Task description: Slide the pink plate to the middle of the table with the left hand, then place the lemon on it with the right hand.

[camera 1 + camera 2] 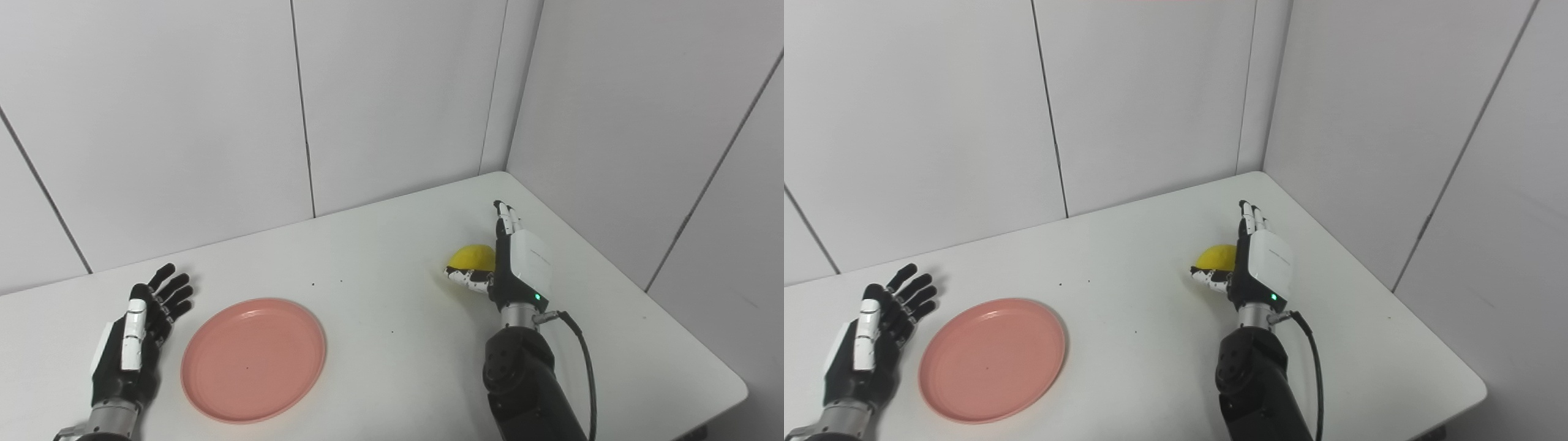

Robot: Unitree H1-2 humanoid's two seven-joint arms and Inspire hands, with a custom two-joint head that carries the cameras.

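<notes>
The pink plate lies flat on the white table, left of the middle. My left hand rests open on the table just left of the plate, fingers spread, not touching it. The yellow lemon sits on the table at the right. My right hand stands on edge right beside it, fingers straight and pointing away, thumb curving under the lemon's near side. The hand is open and cups the lemon without closing on it. The hand hides the lemon's right side.
White wall panels close the table at the back and right, meeting at the far right corner. The table's right edge runs close to my right arm. A few small dark specks dot the tabletop.
</notes>
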